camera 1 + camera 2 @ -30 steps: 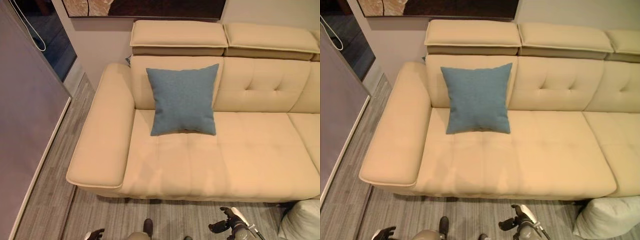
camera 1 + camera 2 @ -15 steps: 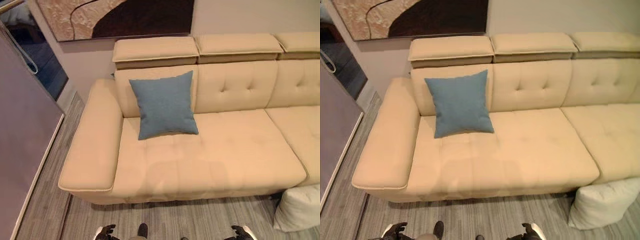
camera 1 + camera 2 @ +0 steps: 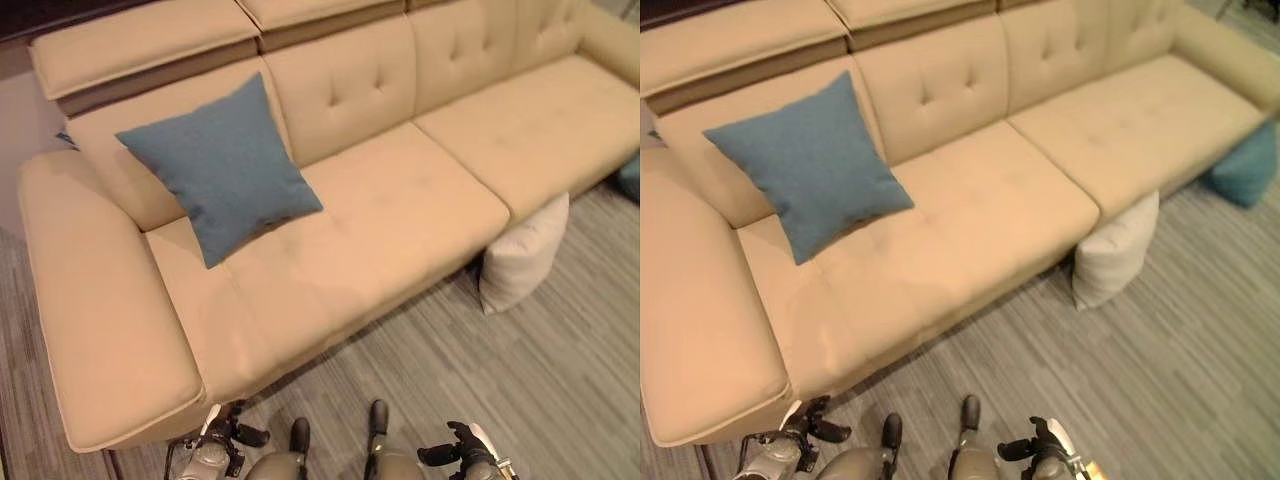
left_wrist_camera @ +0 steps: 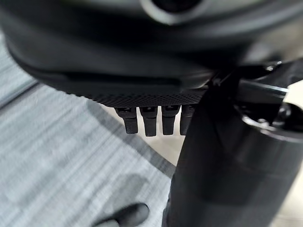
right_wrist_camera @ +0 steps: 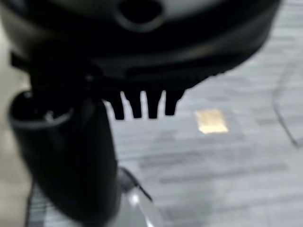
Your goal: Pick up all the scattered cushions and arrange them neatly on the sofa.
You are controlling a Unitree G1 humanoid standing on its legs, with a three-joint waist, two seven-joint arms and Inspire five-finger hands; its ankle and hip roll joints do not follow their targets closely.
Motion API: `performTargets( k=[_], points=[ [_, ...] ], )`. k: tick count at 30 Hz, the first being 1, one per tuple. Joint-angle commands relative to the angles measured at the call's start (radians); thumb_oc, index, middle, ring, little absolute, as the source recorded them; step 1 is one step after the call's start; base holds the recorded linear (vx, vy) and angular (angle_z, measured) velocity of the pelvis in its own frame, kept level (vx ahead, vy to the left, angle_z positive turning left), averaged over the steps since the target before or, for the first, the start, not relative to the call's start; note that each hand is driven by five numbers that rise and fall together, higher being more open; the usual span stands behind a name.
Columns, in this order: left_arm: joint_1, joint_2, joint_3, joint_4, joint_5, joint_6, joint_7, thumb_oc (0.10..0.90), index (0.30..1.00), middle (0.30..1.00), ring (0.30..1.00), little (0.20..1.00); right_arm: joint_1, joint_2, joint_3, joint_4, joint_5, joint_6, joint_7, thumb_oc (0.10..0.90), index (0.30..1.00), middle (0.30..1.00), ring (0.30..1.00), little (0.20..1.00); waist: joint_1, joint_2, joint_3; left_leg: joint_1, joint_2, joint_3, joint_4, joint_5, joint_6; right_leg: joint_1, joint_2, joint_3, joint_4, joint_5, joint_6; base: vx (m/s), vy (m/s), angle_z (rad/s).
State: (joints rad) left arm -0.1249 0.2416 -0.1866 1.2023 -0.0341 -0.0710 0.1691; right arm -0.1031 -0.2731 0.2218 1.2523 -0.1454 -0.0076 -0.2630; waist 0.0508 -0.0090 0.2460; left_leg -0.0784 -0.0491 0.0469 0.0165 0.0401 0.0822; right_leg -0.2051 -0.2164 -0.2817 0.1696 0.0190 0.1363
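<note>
A blue cushion (image 3: 220,165) leans upright against the backrest at the left end of the beige sofa (image 3: 400,200). On the floor, a white cushion (image 3: 522,255) stands propped against the sofa's front edge. A teal cushion (image 3: 1245,165) lies on the floor farther right, by the sofa's far section. My left hand (image 3: 225,437) hangs low near the sofa's left front corner, fingers relaxed and holding nothing. My right hand (image 3: 458,456) is low over the floor, also open and empty. In the wrist views both hands' fingers (image 4: 149,120) (image 5: 142,105) point down at the grey floor.
The sofa's wide left armrest (image 3: 90,300) juts out close to my left hand. Grey striped flooring (image 3: 520,380) stretches between me and the two floor cushions. A small tan patch (image 5: 211,121) lies on the floor under my right hand.
The camera has swung right and tilted, shifting the whole picture; the teal cushion has come into sight. Both hands stay low at the bottom edge, empty.
</note>
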Motion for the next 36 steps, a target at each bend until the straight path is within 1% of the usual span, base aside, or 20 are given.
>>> performTargets(
  k=[1, 4, 6, 7, 9, 11, 13, 14, 17, 19, 20, 22, 23, 24, 27, 28, 30, 31, 34, 36],
  points=[
    [0.039, 0.037, 0.012, 0.006, 0.018, -0.013, 0.012, 0.800, 0.900, 0.900, 0.900, 0.900, -0.008, -0.057, 0.016, -0.001, 0.012, -0.023, -0.019, 0.800, 0.900, 0.900, 0.900, 0.900, 0.035, -0.029, -0.063, -0.003, 0.006, -0.059, 0.042, -0.110, -0.060, 0.084, 0.070, 0.019, -0.031, -0.030, -0.010, -0.11, 0.015, -0.69],
    [0.042, 0.039, 0.012, 0.005, 0.021, -0.012, 0.007, 0.800, 0.900, 0.900, 0.900, 0.900, -0.005, -0.059, 0.017, -0.004, 0.016, -0.026, -0.020, 0.800, 0.900, 0.900, 0.900, 0.900, 0.054, -0.026, -0.077, -0.018, 0.024, -0.006, 0.036, -0.095, -0.058, 0.119, 0.089, 0.001, 0.003, -0.076, -0.016, -0.13, -0.033, -0.55],
    [0.041, 0.038, 0.011, 0.003, 0.020, -0.012, 0.007, 0.800, 0.900, 0.900, 0.900, 0.900, -0.010, -0.061, 0.018, -0.009, 0.017, -0.025, -0.025, 0.800, 0.900, 0.900, 0.900, 0.900, 0.058, -0.029, -0.081, -0.015, 0.028, 0.014, 0.026, -0.092, -0.061, 0.137, 0.091, 0.002, -0.019, -0.073, -0.016, -0.06, -0.062, -0.77],
    [0.042, 0.035, 0.005, -0.003, 0.024, -0.013, 0.007, 0.800, 0.900, 0.900, 0.900, 0.900, -0.009, -0.064, 0.018, -0.016, 0.020, -0.025, -0.026, 0.800, 0.900, 0.900, 0.900, 0.900, 0.061, -0.031, -0.082, -0.012, 0.029, 0.027, 0.023, -0.091, -0.063, 0.149, 0.097, 0.008, -0.042, -0.071, -0.017, -0.02, -0.132, -0.51],
    [0.033, 0.014, -0.018, -0.012, 0.025, -0.013, 0.004, 0.800, 0.900, 0.900, 0.900, 0.900, -0.004, -0.072, 0.006, -0.015, 0.044, -0.025, -0.041, 0.800, 0.900, 0.900, 0.900, 0.900, 0.035, -0.029, -0.087, -0.006, 0.040, 0.036, 0.029, -0.085, -0.075, 0.171, 0.133, 0.064, -0.140, -0.060, -0.025, 0.00, -0.242, -0.61],
    [0.017, -0.024, -0.065, -0.028, 0.028, -0.008, 0.009, 0.800, 0.900, 0.900, 0.900, 0.900, 0.023, -0.074, -0.040, -0.012, 0.085, -0.029, -0.070, 0.800, 0.900, 0.900, 0.900, 0.900, -0.011, -0.008, -0.072, 0.004, 0.059, 0.031, 0.061, -0.092, -0.091, 0.204, 0.155, 0.090, -0.197, -0.049, -0.038, 0.00, -0.156, -0.44],
    [0.004, -0.046, -0.095, -0.041, 0.015, -0.013, 0.015, 0.800, 0.900, 0.900, 0.900, 0.900, 0.036, -0.070, -0.049, 0.005, 0.091, -0.022, -0.087, 0.800, 0.900, 0.900, 0.900, 0.900, -0.004, -0.003, -0.057, -0.012, 0.031, -0.065, 0.093, -0.097, -0.103, 0.204, 0.166, 0.121, -0.198, -0.046, -0.043, -0.01, -0.007, -0.78],
    [-0.005, -0.057, -0.108, -0.043, 0.009, -0.014, 0.022, 0.800, 0.900, 0.900, 0.900, 0.900, 0.045, -0.069, -0.064, 0.016, 0.104, -0.024, -0.098, 0.800, 0.900, 0.900, 0.900, 0.900, -0.005, -0.003, -0.063, -0.026, 0.000, -0.136, 0.086, -0.100, -0.107, 0.196, 0.169, 0.143, -0.201, -0.038, -0.040, 0.06, 0.051, -1.06],
    [-0.022, -0.066, -0.140, -0.067, 0.001, -0.013, 0.020, 0.800, 0.900, 0.900, 0.900, 0.900, 0.085, -0.051, -0.115, 0.046, 0.160, -0.016, -0.097, 0.800, 0.900, 0.900, 0.900, 0.900, -0.037, 0.007, -0.078, 0.012, 0.002, -0.094, 0.040, -0.107, -0.086, 0.192, 0.169, 0.204, -0.196, -0.029, -0.030, 0.11, 0.167, -1.08],
    [-0.024, -0.055, -0.137, -0.076, -0.007, -0.014, 0.023, 0.800, 0.900, 0.900, 0.900, 0.900, 0.086, -0.042, -0.110, 0.048, 0.154, -0.009, -0.090, 0.800, 0.900, 0.900, 0.900, 0.900, -0.034, 0.002, -0.067, 0.013, 0.006, -0.071, 0.036, -0.112, -0.070, 0.152, 0.167, 0.213, -0.117, -0.044, -0.025, -0.01, 0.165, -0.46],
    [-0.024, -0.055, -0.137, -0.076, -0.007, -0.014, 0.023, 0.800, 0.900, 0.900, 0.900, 0.900, 0.086, -0.042, -0.110, 0.047, 0.154, -0.008, -0.090, 0.800, 0.900, 0.900, 0.900, 0.900, -0.032, 0.001, -0.067, 0.012, 0.006, -0.070, 0.036, -0.112, -0.070, 0.149, 0.167, 0.215, -0.114, -0.045, -0.024, -0.05, 0.094, -0.94],
    [-0.028, -0.039, -0.123, -0.076, -0.014, -0.014, 0.027, 0.800, 0.900, 0.900, 0.900, 0.900, 0.063, -0.030, -0.087, 0.037, 0.146, -0.003, -0.083, 0.800, 0.900, 0.900, 0.900, 0.900, -0.022, -0.007, -0.044, 0.008, 0.018, -0.041, 0.056, -0.125, -0.055, 0.078, 0.156, 0.197, 0.000, -0.050, -0.003, -0.05, 0.065, -0.88],
    [-0.028, -0.039, -0.123, -0.076, -0.014, -0.014, 0.027, 0.800, 0.900, 0.900, 0.900, 0.900, 0.063, -0.030, -0.087, 0.037, 0.146, -0.003, -0.083, 0.800, 0.900, 0.900, 0.900, 0.900, -0.021, -0.008, -0.045, 0.007, 0.018, -0.039, 0.056, -0.126, -0.054, 0.075, 0.155, 0.199, 0.003, -0.052, -0.003, -0.01, 0.035, -0.63],
    [-0.028, -0.031, -0.113, -0.069, -0.016, -0.015, 0.031, 0.800, 0.900, 0.900, 0.900, 0.900, 0.045, -0.024, -0.073, 0.029, 0.138, -0.002, -0.078, 0.800, 0.900, 0.900, 0.900, 0.900, -0.013, -0.011, -0.036, 0.015, 0.025, -0.019, 0.061, -0.137, -0.049, 0.042, 0.131, 0.165, 0.038, -0.040, 0.014, 0.04, -0.009, -0.88],
    [-0.019, -0.022, -0.097, -0.068, -0.021, -0.017, 0.028, 0.800, 0.900, 0.900, 0.900, 0.900, 0.023, -0.024, -0.055, 0.012, 0.129, -0.002, -0.070, 0.800, 0.900, 0.900, 0.900, 0.900, -0.006, -0.010, -0.039, 0.051, 0.036, 0.014, 0.038, -0.152, -0.050, 0.026, 0.089, 0.103, -0.005, -0.014, 0.013, 0.09, -0.032, -0.66],
    [-0.019, -0.022, -0.097, -0.068, -0.021, -0.017, 0.028, 0.800, 0.900, 0.900, 0.900, 0.900, 0.023, -0.024, -0.055, 0.012, 0.129, -0.002, -0.070, 0.800, 0.900, 0.900, 0.900, 0.900, -0.006, -0.009, -0.038, 0.053, 0.037, 0.015, 0.037, -0.152, -0.050, 0.029, 0.090, 0.103, -0.006, -0.013, 0.012, 0.12, -0.042, -0.35],
    [-0.018, -0.021, -0.093, -0.066, -0.022, -0.019, 0.027, 0.800, 0.900, 0.900, 0.900, 0.900, 0.011, -0.021, -0.044, 0.003, 0.121, -0.002, -0.067, 0.800, 0.900, 0.900, 0.900, 0.900, 0.001, -0.005, -0.036, 0.074, 0.048, 0.038, 0.035, -0.167, -0.054, 0.005, 0.061, 0.037, -0.037, 0.014, 0.008, 0.18, -0.083, -0.47],
    [-0.013, -0.021, -0.087, -0.065, -0.030, -0.023, 0.035, 0.800, 0.900, 0.900, 0.900, 0.900, 0.025, 0.011, -0.020, -0.023, 0.100, -0.009, -0.072, 0.800, 0.900, 0.900, 0.900, 0.900, 0.003, 0.003, -0.033, 0.094, 0.060, 0.054, 0.042, -0.182, -0.060, -0.016, 0.027, -0.038, -0.036, 0.030, 0.010, 0.17, -0.080, -0.39],
    [0.002, -0.017, -0.076, -0.064, -0.029, -0.020, 0.044, 0.800, 0.900, 0.900, 0.900, 0.900, 0.049, 0.025, 0.004, -0.053, 0.072, -0.010, -0.075, 0.800, 0.900, 0.900, 0.900, 0.900, -0.012, 0.001, -0.050, 0.131, 0.065, 0.074, 0.038, -0.207, -0.066, 0.014, 0.041, -0.042, -0.072, 0.019, 0.002, 0.24, -0.116, -0.55],
    [0.001, -0.026, -0.080, -0.062, -0.034, -0.018, 0.044, 0.800, 0.900, 0.900, 0.900, 0.900, 0.077, 0.037, -0.005, -0.065, 0.068, -0.021, -0.098, 0.800, 0.900, 0.900, 0.900, 0.900, -0.024, 0.005, -0.069, 0.137, 0.112, 0.081, 0.102, -0.213, -0.099, 0.044, 0.073, -0.038, -0.078, -0.006, -0.026, 0.36, -0.273, -0.23]
  ],
)
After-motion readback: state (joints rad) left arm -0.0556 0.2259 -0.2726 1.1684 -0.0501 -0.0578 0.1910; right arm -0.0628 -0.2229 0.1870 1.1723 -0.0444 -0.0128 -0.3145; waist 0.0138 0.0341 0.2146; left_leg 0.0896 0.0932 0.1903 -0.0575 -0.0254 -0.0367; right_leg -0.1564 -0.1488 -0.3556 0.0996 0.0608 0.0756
